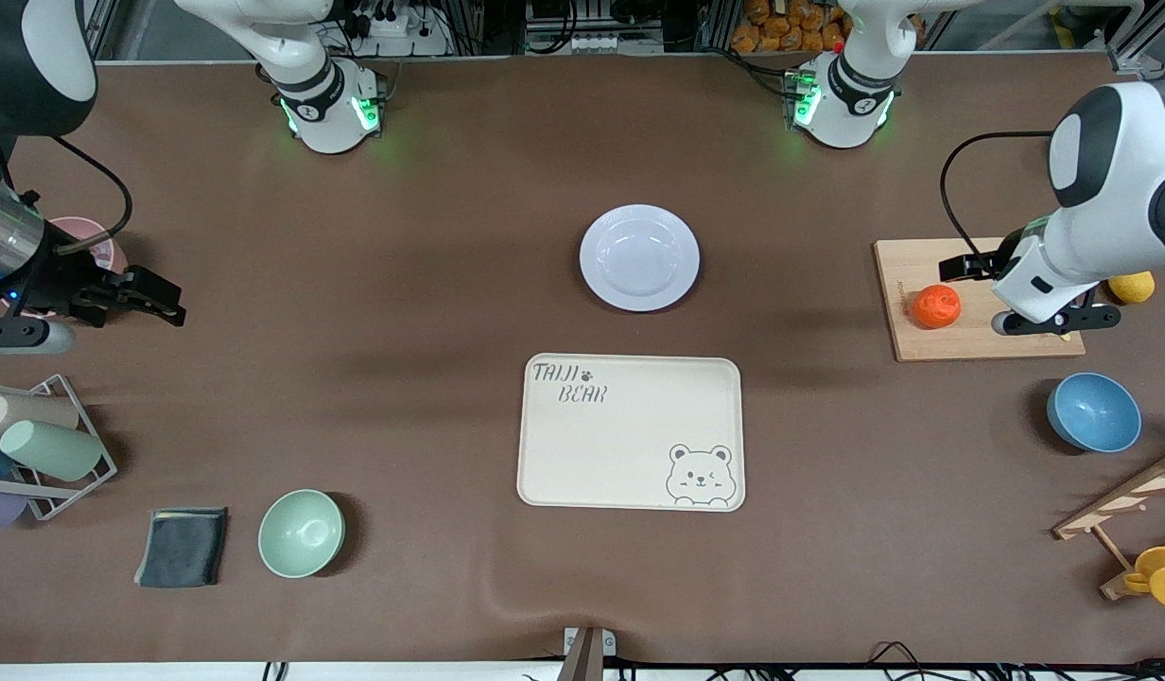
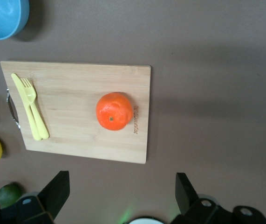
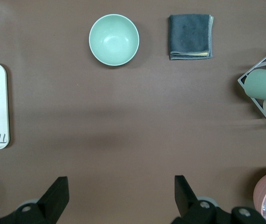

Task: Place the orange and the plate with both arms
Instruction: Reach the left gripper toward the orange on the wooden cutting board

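Observation:
The orange [image 1: 936, 306] lies on a wooden cutting board [image 1: 1008, 339] toward the left arm's end of the table. In the left wrist view the orange [image 2: 114, 111] sits near one edge of the board [image 2: 77, 93]. My left gripper [image 1: 1060, 320] hangs open and empty above the board; its fingers [image 2: 58, 189] stand wide apart, short of the orange. The white plate [image 1: 639, 257] lies at mid-table, farther from the front camera than the cream tray [image 1: 630, 473]. My right gripper [image 1: 143, 298] hangs open and empty [image 3: 121, 189] over bare table at the right arm's end.
A yellow fork and knife [image 2: 30, 107] lie on the board. Lemons [image 1: 1132, 286] and a green fruit [image 2: 8, 193] lie beside it. A blue bowl [image 1: 1093, 411], a green bowl [image 1: 301, 532], a grey cloth [image 1: 182, 546], a cup rack [image 1: 48, 445] and a pink cup [image 1: 95, 238] stand around.

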### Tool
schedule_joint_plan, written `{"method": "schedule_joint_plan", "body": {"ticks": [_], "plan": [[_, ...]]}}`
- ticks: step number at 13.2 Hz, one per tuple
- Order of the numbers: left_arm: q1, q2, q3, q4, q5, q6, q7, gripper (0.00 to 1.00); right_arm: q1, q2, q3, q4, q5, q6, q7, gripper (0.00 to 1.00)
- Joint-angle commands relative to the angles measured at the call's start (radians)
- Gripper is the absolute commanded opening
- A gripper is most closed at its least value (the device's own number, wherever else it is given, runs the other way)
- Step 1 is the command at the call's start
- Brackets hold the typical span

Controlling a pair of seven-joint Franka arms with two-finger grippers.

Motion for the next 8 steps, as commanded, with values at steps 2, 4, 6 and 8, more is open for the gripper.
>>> {"method": "schedule_joint_plan", "body": {"ticks": [2, 4, 6, 8], "plan": [[0.05, -0.074, -0.008, -0.203, 0.034, 0.186, -0.015, 1.0, -0.016, 0.018, 0.005, 0.022, 0.018, -0.015, -0.009, 1.0], [0.072, -0.074, -0.01, -0.3, 0.062, 0.303, -0.015, 1.0, -0.019, 0.019, 0.005, 0.022, 0.019, -0.035, -0.006, 1.0], [0.102, -0.074, -0.01, -0.383, 0.079, 0.427, -0.015, 1.0, -0.019, 0.019, 0.005, 0.022, 0.021, -0.04, -0.004, 1.0], [0.148, -0.068, -0.011, -0.426, 0.079, 0.513, -0.015, 1.0, -0.019, 0.019, 0.005, 0.022, 0.021, -0.04, -0.004, 1.0]]}}
